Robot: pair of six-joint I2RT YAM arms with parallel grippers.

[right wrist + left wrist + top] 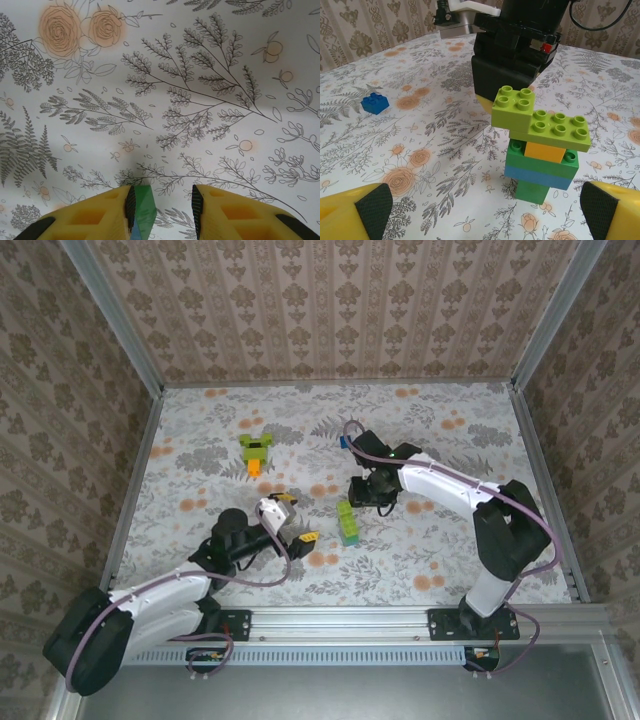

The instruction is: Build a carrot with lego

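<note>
Left claw [485,212] wide open, lego stack [542,150] upright between and just beyond its fingertips.

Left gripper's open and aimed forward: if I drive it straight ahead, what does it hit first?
Most likely the small stack of lime-green, orange, dark-green and blue plastic bricks, standing ahead of the left gripper; the right gripper is behind it.

Left hand [482,202] gapes wide; right hand [163,196] half parted, pointing down.
</note>
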